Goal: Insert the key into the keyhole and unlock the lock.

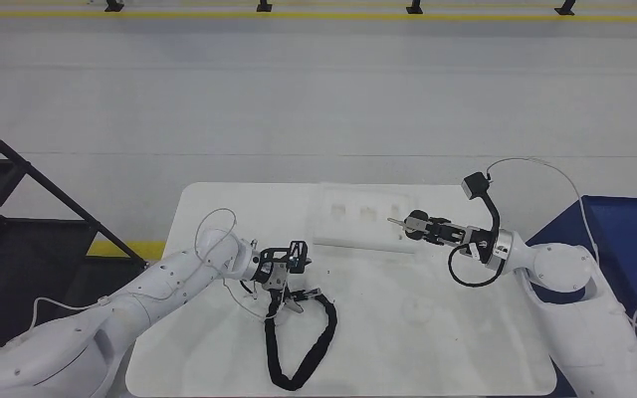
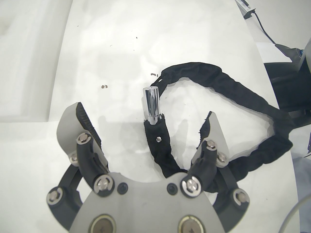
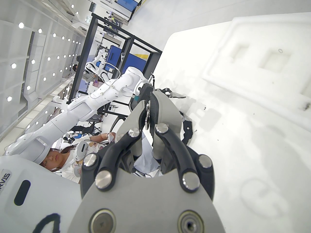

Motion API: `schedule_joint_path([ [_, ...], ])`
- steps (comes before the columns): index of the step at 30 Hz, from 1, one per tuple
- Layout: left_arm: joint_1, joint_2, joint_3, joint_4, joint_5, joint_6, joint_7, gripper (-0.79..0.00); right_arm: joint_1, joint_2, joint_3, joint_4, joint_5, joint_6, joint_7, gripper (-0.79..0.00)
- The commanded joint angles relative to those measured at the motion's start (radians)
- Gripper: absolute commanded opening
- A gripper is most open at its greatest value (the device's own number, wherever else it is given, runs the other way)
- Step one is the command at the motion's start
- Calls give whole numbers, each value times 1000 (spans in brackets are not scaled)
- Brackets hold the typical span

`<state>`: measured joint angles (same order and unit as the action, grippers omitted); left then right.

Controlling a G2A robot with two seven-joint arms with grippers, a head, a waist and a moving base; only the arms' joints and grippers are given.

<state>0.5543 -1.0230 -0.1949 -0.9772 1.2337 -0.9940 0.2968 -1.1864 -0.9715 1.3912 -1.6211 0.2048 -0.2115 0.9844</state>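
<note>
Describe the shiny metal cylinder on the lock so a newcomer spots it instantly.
On the white table, on the left arm's side, lies a black fabric-sleeved chain loop. A short chrome cylinder sticks out of one sleeve end, under the open left gripper. It is the only mirror-bright piece on the matte black loop.

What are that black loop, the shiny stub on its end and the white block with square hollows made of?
The black loop looks like woven fabric, matte and wrinkled, probably sleeving something stiffer inside. The shiny stub seems to be polished or chrome-plated metal: it mirrors its surroundings. The white block looks like foam, soft-edged and dull.
</note>
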Motion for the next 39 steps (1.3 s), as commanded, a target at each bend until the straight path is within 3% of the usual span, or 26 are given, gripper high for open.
schedule_joint_path([
  [1,0,0,0,0,0,0,0,0,0,0,0,0,0,0,0,-785],
  [7,0,0,0,0,0,0,0,0,0,0,0,0,0,0,0,-785],
  [15,76,9,-34,1,-4,34,52,0,0,0,0,0,0,0,0,-785],
  [29,133,1,-40,33,264,161,348,0,0,0,0,0,0,0,0,-785],
  [33,137,-10,-42,49,292,164,373,-215,0,0,0,0,0,0,0,-785],
  [35,138,-17,-43,60,300,163,371,-274,0,0,0,0,0,0,0,-785],
  [39,140,-31,-50,87,303,166,368,-314,0,0,0,0,0,0,0,-785],
])
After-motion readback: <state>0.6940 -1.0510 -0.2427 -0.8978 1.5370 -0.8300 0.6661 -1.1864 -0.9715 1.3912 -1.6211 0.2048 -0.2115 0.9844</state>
